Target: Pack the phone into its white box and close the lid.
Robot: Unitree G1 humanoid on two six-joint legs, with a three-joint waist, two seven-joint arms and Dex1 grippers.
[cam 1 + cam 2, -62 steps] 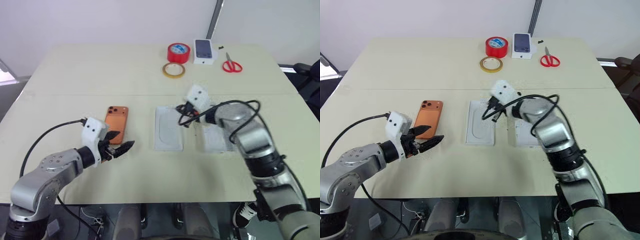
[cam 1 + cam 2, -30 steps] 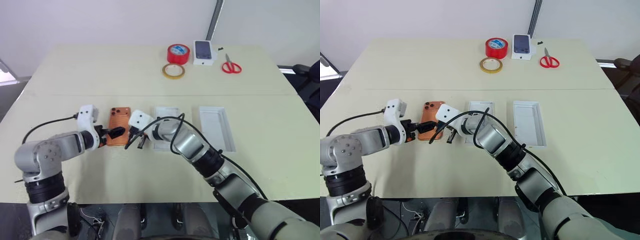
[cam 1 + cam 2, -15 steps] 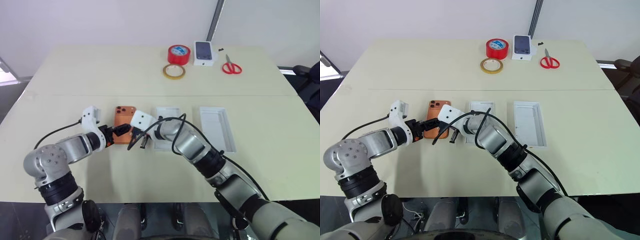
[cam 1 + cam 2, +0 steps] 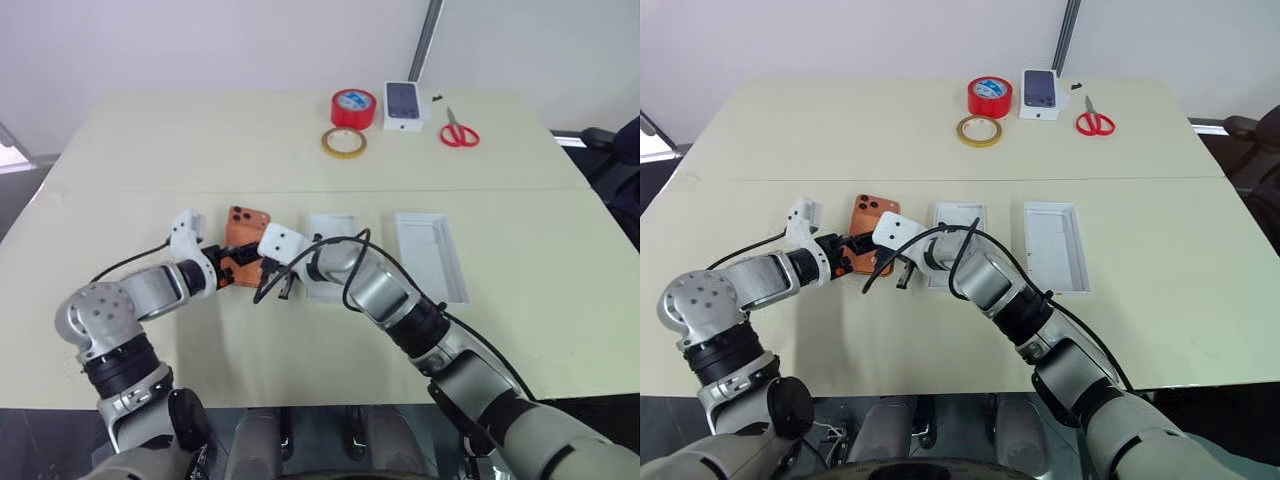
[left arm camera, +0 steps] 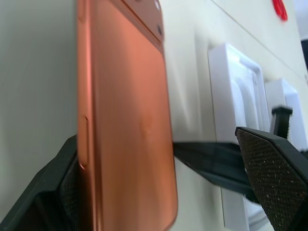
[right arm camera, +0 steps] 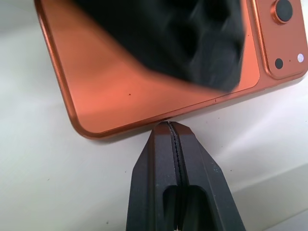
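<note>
Both grippers at the phone, tabletop packing scene.

Eye views: phone tilted on the table, left gripper spread wide across its near end, right gripper just beside, pressed shut; insert beyond the right gripper, white box further right. Left wrist view: phone between the two fingers, set well apart, one at each side. Right wrist view: closed fingertips touching the phone's long edge, holding nothing.
</note>
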